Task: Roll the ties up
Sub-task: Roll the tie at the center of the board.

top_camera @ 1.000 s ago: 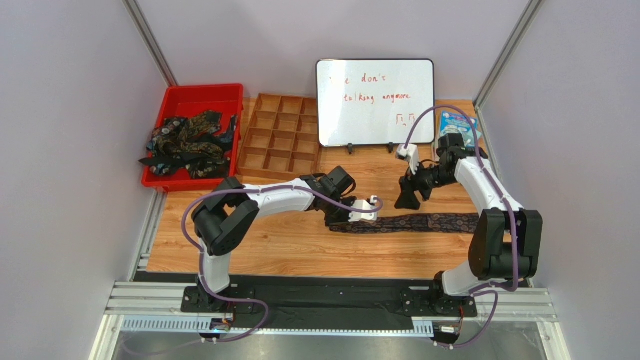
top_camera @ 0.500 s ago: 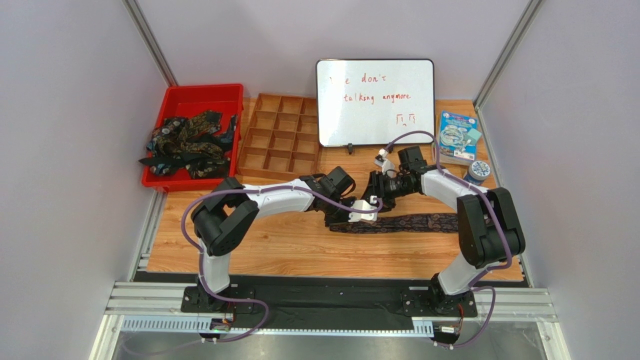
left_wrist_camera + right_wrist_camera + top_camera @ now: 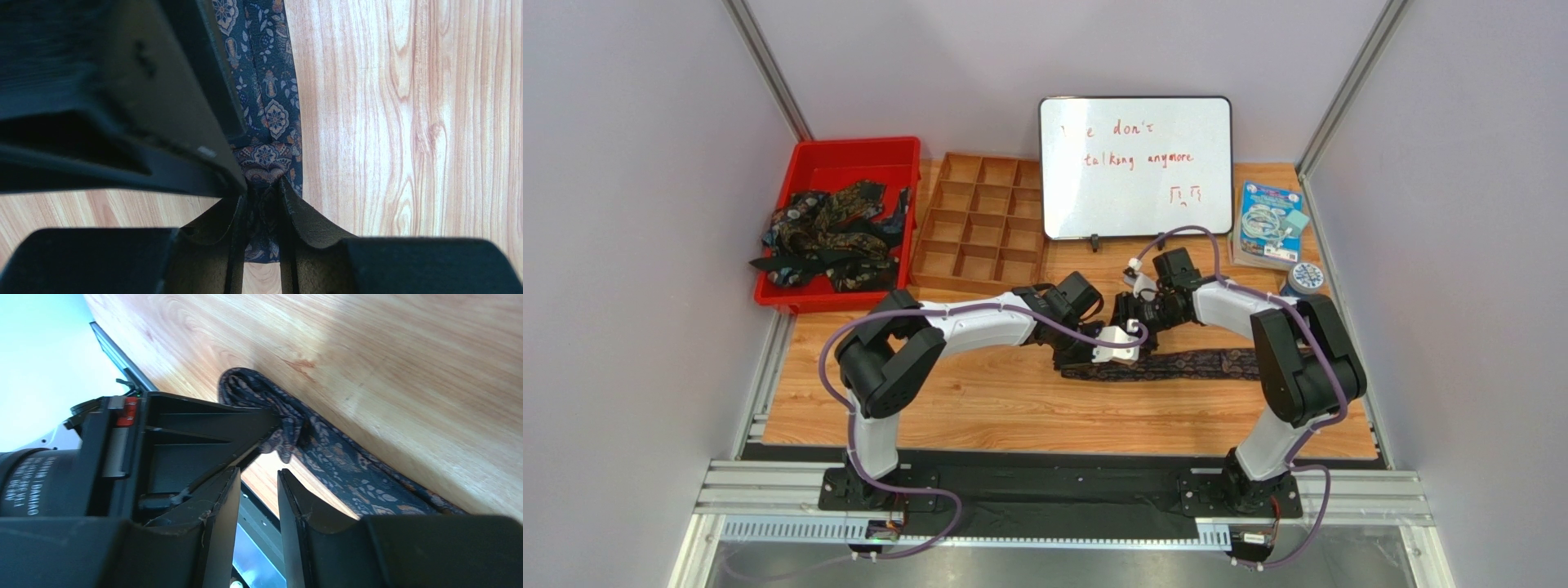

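One dark paisley tie [image 3: 1210, 363] lies flat across the wooden table, running right from the left gripper. My left gripper [image 3: 1090, 355] is shut on the tie's left end; in the left wrist view the fabric [image 3: 268, 122] is pinched between the fingers [image 3: 265, 202]. My right gripper [image 3: 1133, 312] hovers just behind the left one, jaws slightly apart and empty; in the right wrist view [image 3: 258, 478] the bunched tie end [image 3: 288, 425] lies just ahead of them, beside the left gripper body [image 3: 178, 435]. More ties [image 3: 830, 233] are piled in the red bin [image 3: 842, 156].
A wooden compartment tray [image 3: 979, 224] stands at the back, right of the red bin. A whiteboard [image 3: 1134, 165] stands upright behind the grippers. A blue packet [image 3: 1269, 223] and a small round tin [image 3: 1303, 279] sit at the back right.
My right arm has swung left from the back right of the table until its gripper sits close behind the left gripper. The left gripper has stayed on the tie end.
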You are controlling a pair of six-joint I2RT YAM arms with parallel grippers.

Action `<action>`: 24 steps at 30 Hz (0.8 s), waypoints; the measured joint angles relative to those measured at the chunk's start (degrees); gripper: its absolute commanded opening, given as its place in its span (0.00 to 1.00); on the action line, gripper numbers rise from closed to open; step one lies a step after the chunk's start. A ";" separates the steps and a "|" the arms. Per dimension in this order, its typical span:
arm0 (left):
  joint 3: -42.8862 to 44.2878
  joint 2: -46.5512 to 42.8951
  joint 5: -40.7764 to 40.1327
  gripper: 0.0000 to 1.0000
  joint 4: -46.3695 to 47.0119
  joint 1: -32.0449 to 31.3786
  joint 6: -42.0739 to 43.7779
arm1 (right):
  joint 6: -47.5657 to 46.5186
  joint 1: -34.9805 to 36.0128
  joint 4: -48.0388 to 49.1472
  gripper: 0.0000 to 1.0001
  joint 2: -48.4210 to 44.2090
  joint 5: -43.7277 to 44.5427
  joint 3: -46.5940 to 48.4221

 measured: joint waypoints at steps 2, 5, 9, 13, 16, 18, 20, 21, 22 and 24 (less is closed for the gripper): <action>0.00 0.00 0.00 0.23 0.02 0.00 -0.13 | 0.04 0.17 0.46 0.35 0.04 0.46 -0.72; 0.00 0.00 0.00 0.23 0.04 0.00 -0.17 | 0.52 0.52 1.14 0.36 0.94 1.01 -1.22; 0.00 0.00 0.00 0.23 0.04 0.00 -0.20 | 2.21 1.22 3.56 0.38 3.08 1.62 -1.22; 0.00 0.00 -0.02 0.23 0.02 0.00 -0.48 | 3.50 1.46 4.59 0.41 3.52 2.43 -1.22; 0.00 0.00 -0.07 0.23 0.00 0.00 -0.61 | 4.13 1.55 4.98 0.41 3.63 2.84 -1.22; 0.00 0.00 -0.07 0.22 -0.02 0.00 -0.63 | 4.46 1.64 5.11 0.41 3.82 3.02 -1.22; 0.00 0.00 -0.09 0.23 -0.04 0.00 -0.61 | 4.52 1.86 5.11 0.41 3.85 3.28 -1.25; 0.00 0.00 -0.09 0.22 -0.15 0.02 -0.61 | 4.52 1.97 5.18 0.41 3.85 3.32 -1.25; 0.00 0.00 -0.09 0.22 -0.22 0.04 -0.63 | 4.55 2.10 5.22 0.41 3.85 3.39 -1.22; 0.00 0.00 -0.09 0.22 -0.28 0.04 -0.66 | 4.59 2.34 5.25 0.41 3.85 3.56 -1.22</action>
